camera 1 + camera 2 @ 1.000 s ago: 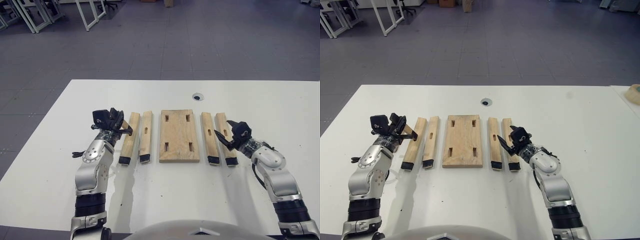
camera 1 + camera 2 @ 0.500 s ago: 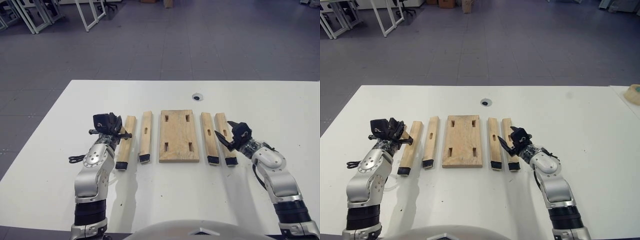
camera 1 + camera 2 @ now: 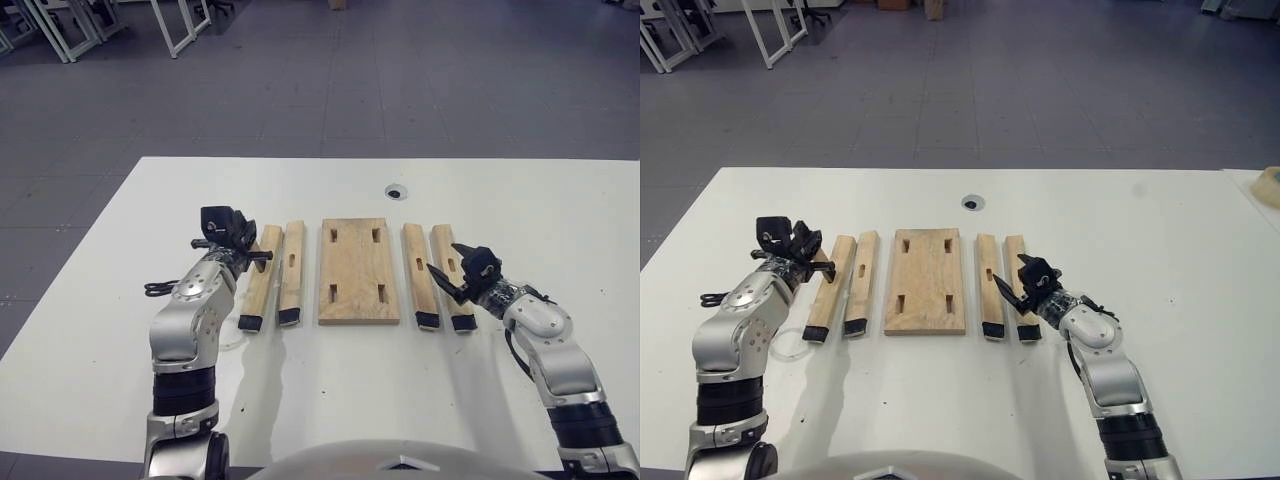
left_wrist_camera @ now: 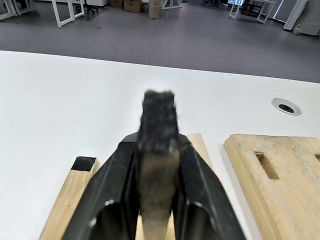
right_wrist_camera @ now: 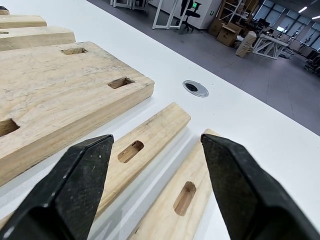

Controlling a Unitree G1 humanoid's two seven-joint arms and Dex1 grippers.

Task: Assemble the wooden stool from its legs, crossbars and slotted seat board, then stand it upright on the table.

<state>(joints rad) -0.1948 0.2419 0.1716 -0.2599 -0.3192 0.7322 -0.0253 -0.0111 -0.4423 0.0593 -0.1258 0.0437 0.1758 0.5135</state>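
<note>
Left gripper (image 3: 238,248): fingers closed on small wooden piece (image 4: 158,185) with dark tip; I cannot tell which part it is. Gripper sits just beside outer left leg (image 3: 260,285). Right gripper (image 5: 156,139): wide open, empty, over right legs (image 3: 421,275). Seat board (image 3: 358,270) lies flat between leg pairs. Risk, I judge: right fingers straddle both legs, so closing may pinch two or push one askew.

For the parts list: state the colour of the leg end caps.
Black end caps, clearest in the left eye view.
</note>
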